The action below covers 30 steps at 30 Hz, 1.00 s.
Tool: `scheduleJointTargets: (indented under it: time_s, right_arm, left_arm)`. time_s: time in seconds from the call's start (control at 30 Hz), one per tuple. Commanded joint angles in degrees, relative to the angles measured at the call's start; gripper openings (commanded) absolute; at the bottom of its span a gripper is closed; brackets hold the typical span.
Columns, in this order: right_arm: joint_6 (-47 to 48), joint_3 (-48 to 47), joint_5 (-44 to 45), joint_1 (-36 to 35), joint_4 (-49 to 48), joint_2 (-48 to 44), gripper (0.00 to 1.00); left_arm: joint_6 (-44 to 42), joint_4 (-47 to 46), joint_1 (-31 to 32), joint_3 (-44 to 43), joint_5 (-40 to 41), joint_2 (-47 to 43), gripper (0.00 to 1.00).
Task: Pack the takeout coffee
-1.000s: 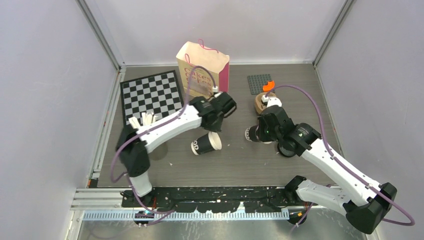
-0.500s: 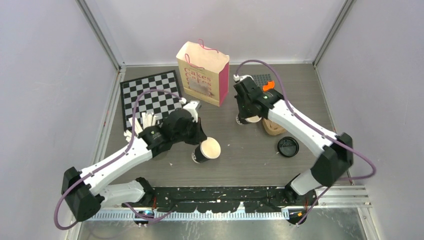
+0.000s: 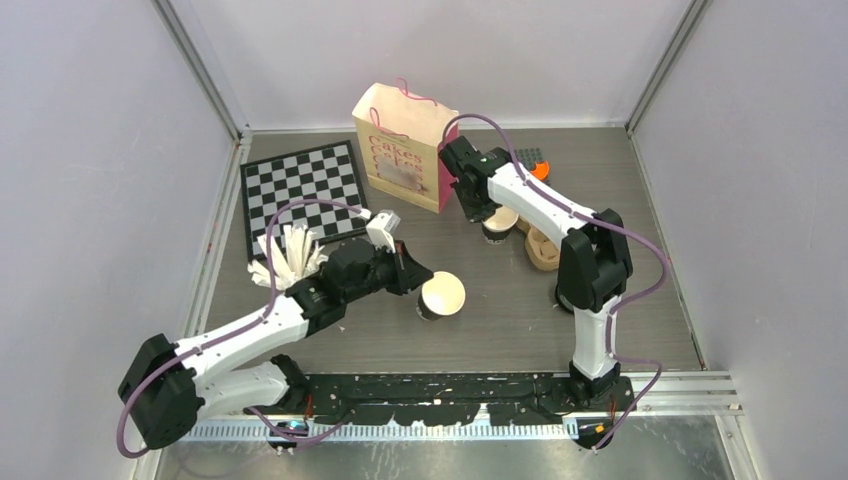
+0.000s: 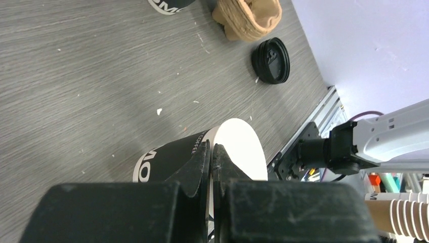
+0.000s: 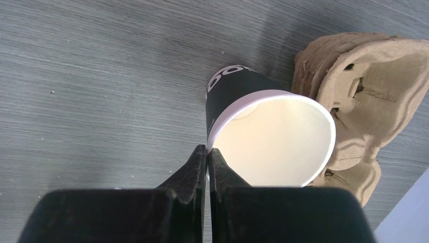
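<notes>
One lidless coffee cup [image 3: 441,297], black sleeve and white inside, is near the table's middle. My left gripper [image 3: 410,280] is shut on its rim, one finger inside and one outside, as the left wrist view shows on the cup [image 4: 169,158] at the gripper [image 4: 211,152]. The second lidless cup [image 3: 500,222] is next to the brown carrier [image 3: 545,248]. My right gripper [image 3: 482,208] is shut on its rim; the right wrist view shows the cup [image 5: 275,134] and the gripper [image 5: 207,152]. A black lid [image 4: 271,59] lies on the table; in the top view my right arm hides it.
A paper bag [image 3: 405,145] stands open at the back centre. A chessboard [image 3: 300,190] lies at the back left, with a cup of white sticks [image 3: 290,258] in front of it. A grey plate with an orange piece [image 3: 535,162] lies behind the right arm.
My left gripper has moved right with its cup, which now sits more upright. My right gripper has shifted its cup slightly back toward the bag, and the right arm has folded up.
</notes>
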State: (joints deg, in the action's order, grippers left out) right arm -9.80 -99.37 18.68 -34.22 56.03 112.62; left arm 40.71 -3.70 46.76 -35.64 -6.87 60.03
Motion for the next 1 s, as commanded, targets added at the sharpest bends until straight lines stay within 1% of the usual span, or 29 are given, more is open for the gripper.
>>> scheduleJointTargets:
  time_s: [0.0, 0.1, 0.27, 0.33, 0.37, 0.43, 0.5, 0.57, 0.6, 0.67, 0.73, 0.83, 0.9, 0.97]
  right_arm:
    - [1.7, -3.9, 0.6, 0.2, 1.9, 1.0, 0.1]
    - [2.0, -4.5, -1.3, 0.2, 1.5, 1.3, 0.12]
    - [2.2, -5.1, -2.7, 0.1, 1.4, 1.3, 0.13]
    - [2.3, -5.4, -2.6, 0.2, 1.5, 0.9, 0.15]
    - [2.3, -5.5, -2.6, 0.1, 1.6, 0.8, 0.17]
    - [2.2, -6.0, -2.0, 0.2, 2.3, 0.5, 0.26]
    - [2.1, -6.5, -1.2, 0.2, 3.1, -0.1, 0.33]
    - [1.7, -6.6, -1.1, 0.1, 3.6, -1.1, 0.37]
    - [1.5, -6.6, -1.3, 0.1, 3.8, -1.7, 0.39]
    - [0.8, -6.5, -2.2, 0.1, 3.9, -3.5, 0.41]
    - [0.1, -6.1, -3.4, 0.0, 3.9, -5.6, 0.43]
    - [-1.4, -4.0, -5.4, -0.1, 3.4, -9.7, 0.45]
    - [-3.0, -0.4, -6.5, -0.1, 1.7, -14.1, 0.45]
    - [-5.6, 4.5, -5.9, -0.1, -0.8, -18.1, 0.45]
  left_arm:
    - [3.3, -15.0, -0.2, 2.9, 2.0, 2.2, 0.0]
    - [3.6, -19.2, -0.2, 4.1, 2.1, 4.8, 0.0]
    - [3.2, -21.5, -0.4, 4.5, 2.6, 8.1, 0.0]
    - [3.2, -21.6, -0.4, 4.9, 3.5, 8.6, 0.02]
    - [3.1, -21.0, -0.4, 5.0, 4.4, 8.8, 0.04]
    - [2.7, -20.2, -0.4, 5.3, 5.2, 9.0, 0.08]
    - [2.6, -19.2, -0.4, 5.4, 6.1, 9.0, 0.11]
    - [2.4, -18.1, -0.3, 5.5, 6.4, 8.8, 0.15]
    - [2.4, -17.7, -0.4, 5.6, 8.0, 8.6, 0.16]
    - [2.4, -17.2, -0.4, 5.5, 8.5, 8.4, 0.19]
    - [2.1, -15.6, -0.4, 4.9, 8.7, 8.1, 0.24]
    - [1.4, -11.5, -0.4, 3.0, 9.3, 7.2, 0.37]
    - [0.8, -7.2, -0.5, 1.1, 10.1, 6.1, 0.44]
    - [-0.8, -3.7, -0.4, -0.8, 9.9, 4.5, 0.48]
